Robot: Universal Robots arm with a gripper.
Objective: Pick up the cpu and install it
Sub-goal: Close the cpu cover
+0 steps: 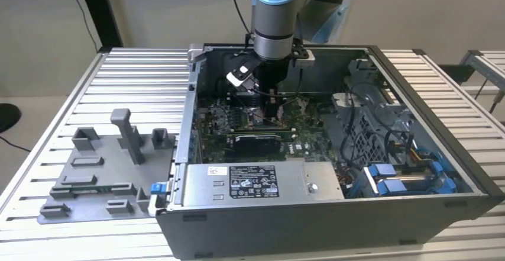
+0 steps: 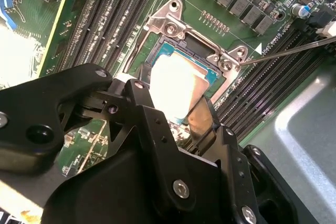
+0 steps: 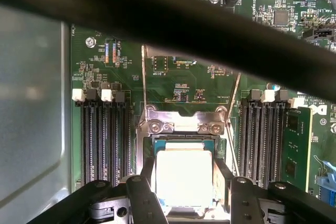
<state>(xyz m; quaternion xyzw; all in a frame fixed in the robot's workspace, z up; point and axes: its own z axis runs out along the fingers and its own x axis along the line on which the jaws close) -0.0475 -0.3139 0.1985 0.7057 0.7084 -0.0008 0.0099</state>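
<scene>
Your gripper (image 3: 184, 165) is low over the small flat silver-topped square cpu (image 3: 184, 182), which is down in the green board's metal-framed socket (image 3: 181, 125); can't tell whether the jaws are gripping it.

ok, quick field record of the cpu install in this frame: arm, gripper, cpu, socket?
arm: the arm reaches down into the open computer case
gripper: the gripper is low over the socket, with the cpu right beneath it
cpu: the cpu lies pale top up, inside the socket frame
grip on cpu: cannot tell
socket: the socket is metal-framed, on the green board, between two banks of memory slots
</scene>
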